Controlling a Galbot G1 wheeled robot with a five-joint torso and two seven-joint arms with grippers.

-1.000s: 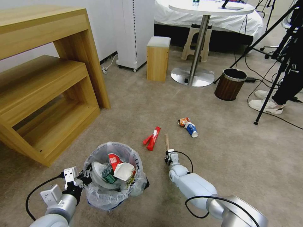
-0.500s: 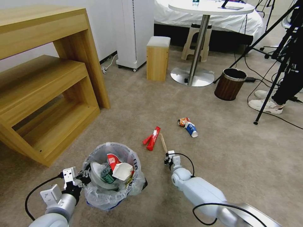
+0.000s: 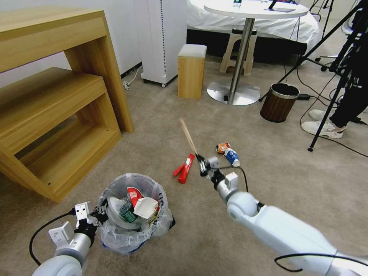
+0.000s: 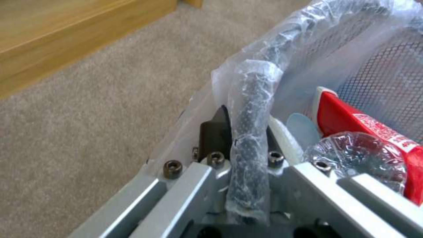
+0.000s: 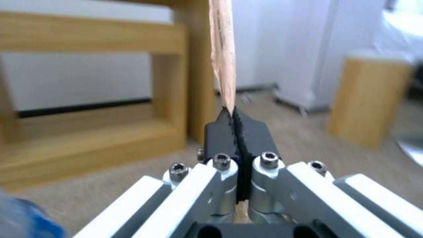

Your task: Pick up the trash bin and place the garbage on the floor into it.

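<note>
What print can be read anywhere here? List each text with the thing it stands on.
None reads as words.
White print on the red paper cup in the small round bag-lined trash bin: too blurred.
Print on the blue-white paper cup and red packet on the beige carpet floor: too small.

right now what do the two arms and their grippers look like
Both arms have smooth, rounded silver-white shells with a loose black cable looping from each wrist. The left gripper and right gripper have pale metal finger links fastened with dark hex screws. The fingertips are black, wedge-shaped and ribbed.
</note>
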